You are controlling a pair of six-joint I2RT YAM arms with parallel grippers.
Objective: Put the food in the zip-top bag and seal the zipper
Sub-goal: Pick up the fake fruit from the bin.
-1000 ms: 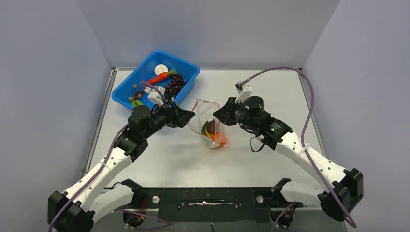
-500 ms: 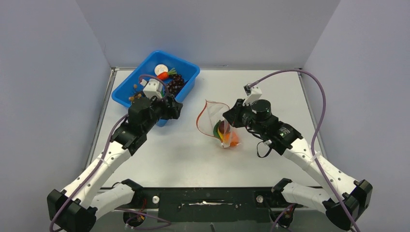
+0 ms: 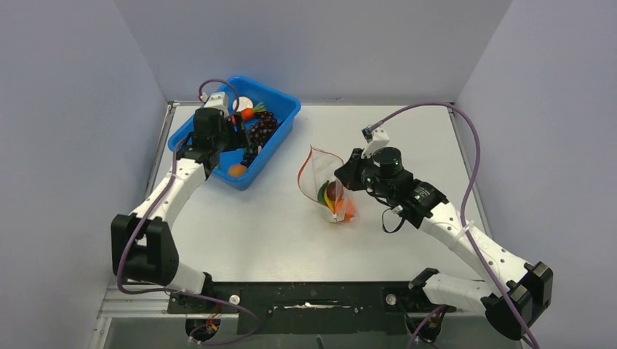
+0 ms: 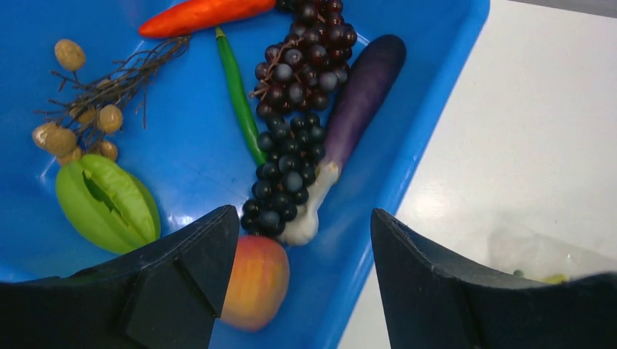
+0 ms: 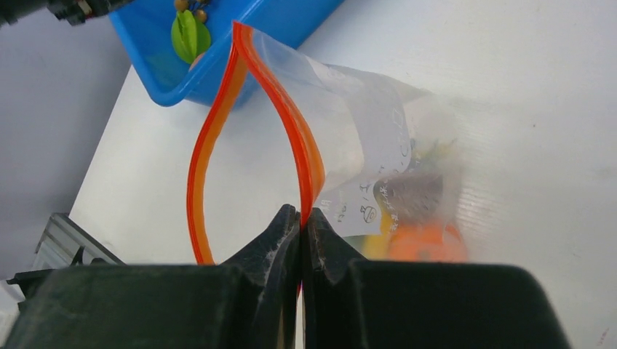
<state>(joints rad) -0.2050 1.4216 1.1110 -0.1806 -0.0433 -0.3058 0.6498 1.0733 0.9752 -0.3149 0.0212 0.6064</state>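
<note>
The left arm stretched out over the blue bin (image 4: 182, 156), and the left end effector (image 4: 302, 225) was spread wide and held nothing, hanging above the grapes (image 4: 291, 138) and a peach-coloured fruit (image 4: 255, 283). The right arm bent inward to the zip-top bag (image 5: 364, 138) standing mid-tabletop (image 3: 415, 138). The right end effector (image 5: 300, 218) was pinched tight on the zipper (image 5: 215, 138), with the mouth gaping and some food (image 5: 426, 243) inside.

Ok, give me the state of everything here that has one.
zip-top bag: mouth open, some food inside
zipper: unsealed
blue bin: holds grapes and other pieces
right hand: shut on the zipper
left hand: open, empty, over the blue bin
</note>
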